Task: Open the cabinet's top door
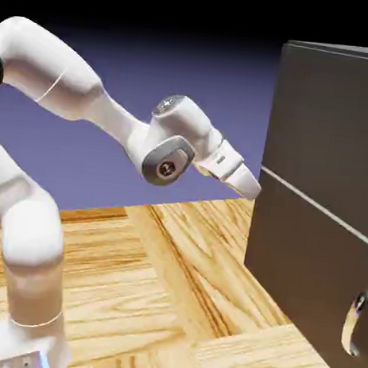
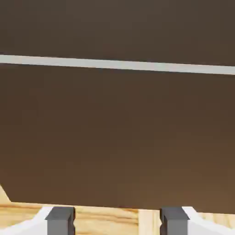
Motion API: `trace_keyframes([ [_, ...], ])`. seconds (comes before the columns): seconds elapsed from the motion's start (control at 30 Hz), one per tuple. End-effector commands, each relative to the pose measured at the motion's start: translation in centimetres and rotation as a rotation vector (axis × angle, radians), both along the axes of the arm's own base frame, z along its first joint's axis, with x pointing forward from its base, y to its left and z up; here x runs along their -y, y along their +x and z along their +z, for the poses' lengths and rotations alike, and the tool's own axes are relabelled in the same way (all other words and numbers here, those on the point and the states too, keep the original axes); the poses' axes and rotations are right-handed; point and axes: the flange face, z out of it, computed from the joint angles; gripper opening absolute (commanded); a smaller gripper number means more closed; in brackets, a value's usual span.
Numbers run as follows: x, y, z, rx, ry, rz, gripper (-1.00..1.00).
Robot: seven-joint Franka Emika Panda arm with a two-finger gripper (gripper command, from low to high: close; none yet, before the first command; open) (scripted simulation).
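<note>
The gripper (image 2: 117, 220) hangs with jaws apart, empty, close before the cabinet (image 1: 322, 194) — rigid, heavy-looking. No handle shows on the top door (image 1: 338, 115); the slick metal handle in view is on the lower panel (image 1: 356, 321).

Cabinet (image 1: 326, 154): dark grey-brown, matt, flat and smooth, no visible grain; a thin pale seam (image 2: 117, 64) crosses its front. Handle (image 1: 356, 321) on the lower panel: silver metal, polished, reflective. Table (image 1: 167, 297): light wood planks, strong grain, faint sheen. Arm (image 1: 62, 78): white, smooth, glossy shell (plastic-like). Hand (image 2: 117, 220): fingertips (image 2: 60, 219) grey, matt.
</note>
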Motion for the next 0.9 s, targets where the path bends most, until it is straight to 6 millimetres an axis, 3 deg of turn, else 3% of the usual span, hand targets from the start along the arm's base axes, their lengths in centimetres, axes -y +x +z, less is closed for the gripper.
trace_keyframes([
  [0.0, -0.1, 0.1, 1.2, 0.027, -0.002, 0.009, 0.00],
  [0.23, -0.3, 0.0, 8.8, 0.214, -0.010, 0.061, 0.00],
  [0.47, 1.2, -1.0, 15.1, 0.387, -0.006, 0.092, 0.00],
  [0.67, 3.7, -2.0, 19.1, 0.519, 0.005, 0.101, 0.00],
  [0.87, 7.2, -2.5, 21.5, 0.629, 0.022, 0.096, 0.00],
])
